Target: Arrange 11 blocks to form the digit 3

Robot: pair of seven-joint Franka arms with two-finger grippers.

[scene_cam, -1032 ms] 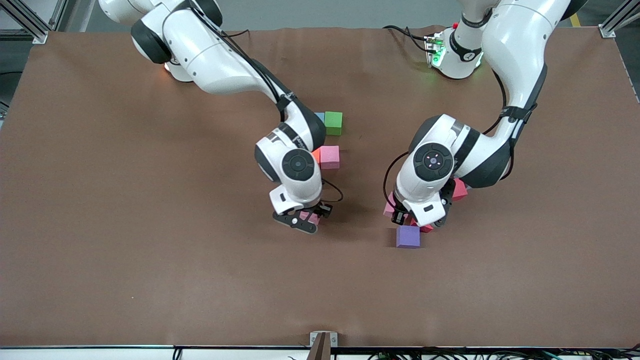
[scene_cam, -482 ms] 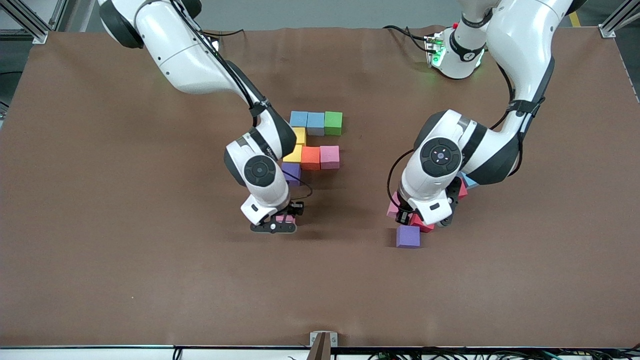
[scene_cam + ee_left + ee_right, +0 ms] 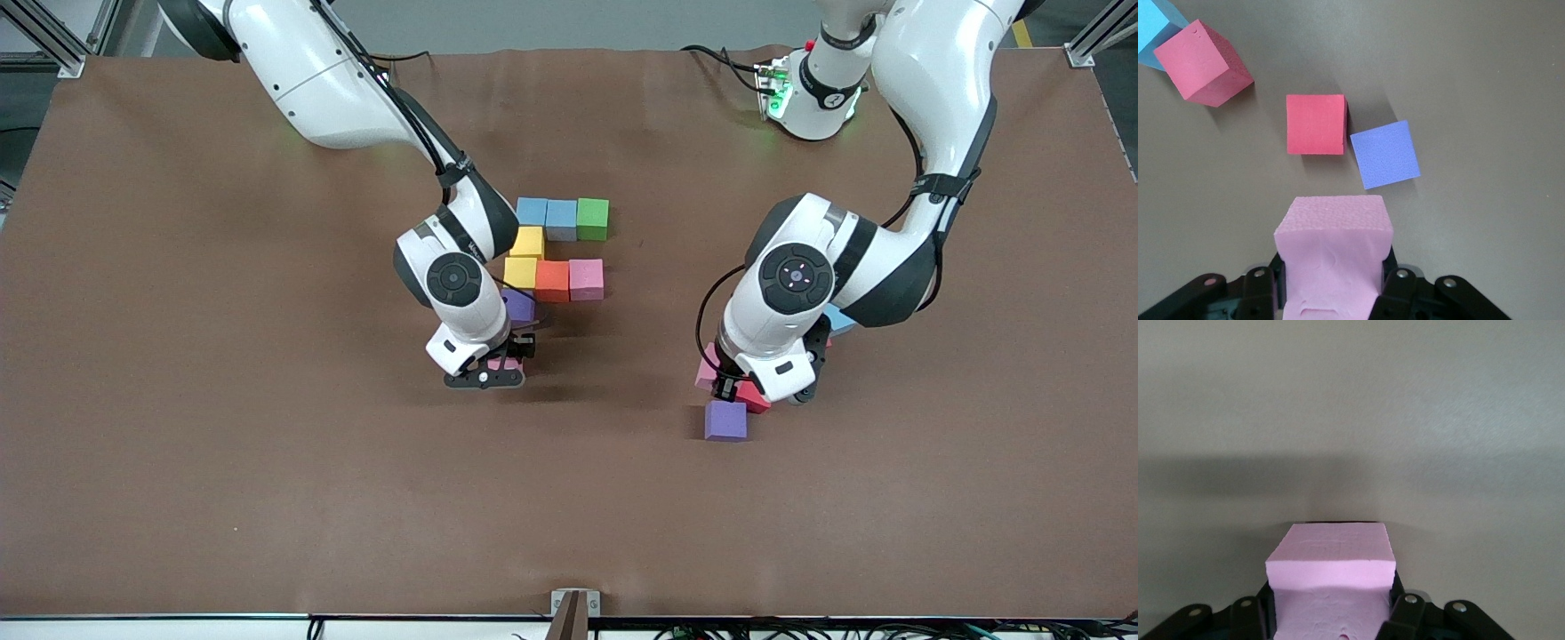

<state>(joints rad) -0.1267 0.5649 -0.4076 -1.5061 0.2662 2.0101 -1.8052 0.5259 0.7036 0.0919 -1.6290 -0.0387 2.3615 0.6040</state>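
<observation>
A pink cube [image 3: 1330, 570] is pinched by the right gripper [image 3: 487, 372] at centre frame, just below the partial digit 3 [image 3: 556, 249]. A second pink cube [image 3: 1333, 257] is clamped by the left gripper [image 3: 731, 384], right of centre, over red cubes [image 3: 1315, 124] and a purple cube [image 3: 725, 420].

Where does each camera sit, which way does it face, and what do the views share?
Front view: high across the table, facing both bases; shows both arms, the partly built figure and loose cubes.
Left wrist view: on the left arm's wrist, looking past its fingers at a held pink cube, red cubes and the purple cube.
Right wrist view: on the right wrist, looking past its fingers at another pink cube over bare table.
Shared: the purple cube shows in front and left wrist views.
</observation>
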